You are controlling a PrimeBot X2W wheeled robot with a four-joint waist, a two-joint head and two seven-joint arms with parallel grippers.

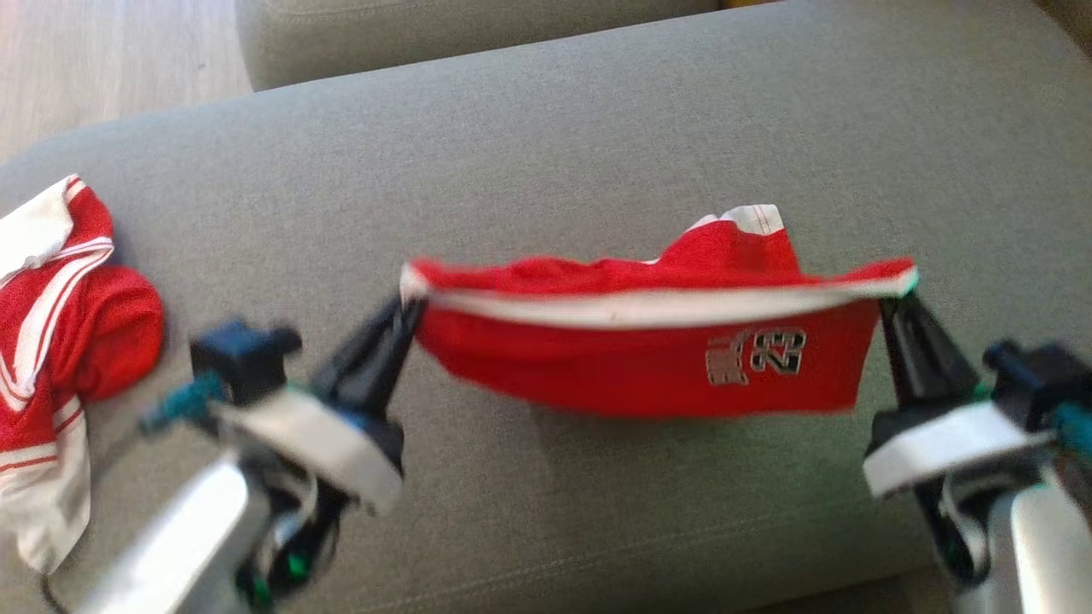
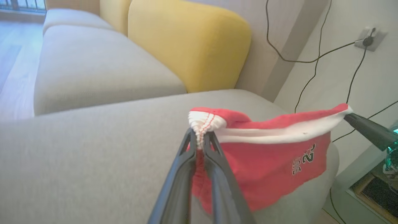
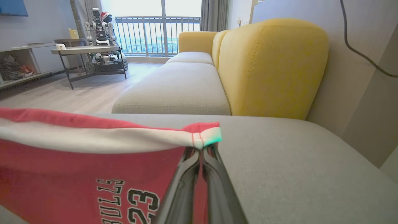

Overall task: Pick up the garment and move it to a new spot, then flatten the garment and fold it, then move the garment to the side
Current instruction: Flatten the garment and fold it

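A pair of red shorts point(image 1: 631, 358) with a white waistband and a "23" print hangs stretched above the grey sofa seat point(image 1: 597, 145). My left gripper point(image 1: 409, 300) is shut on the waistband's left corner, seen close up at the left gripper point(image 2: 200, 137) in the left wrist view. My right gripper point(image 1: 897, 294) is shut on the right corner, and the right wrist view shows the right gripper point(image 3: 202, 146) pinching the hem of the red shorts point(image 3: 77, 174). The red shorts point(image 2: 273, 161) sag between both grips, their lower edge just above the cushion.
A second red and white garment point(image 1: 51, 341) lies crumpled at the seat's left edge. A yellow backrest point(image 3: 267, 65) stands behind the seat, another grey cushion point(image 3: 177, 90) beyond. Cables point(image 2: 314, 59) hang on the wall. A table point(image 3: 84, 51) stands across the wooden floor.
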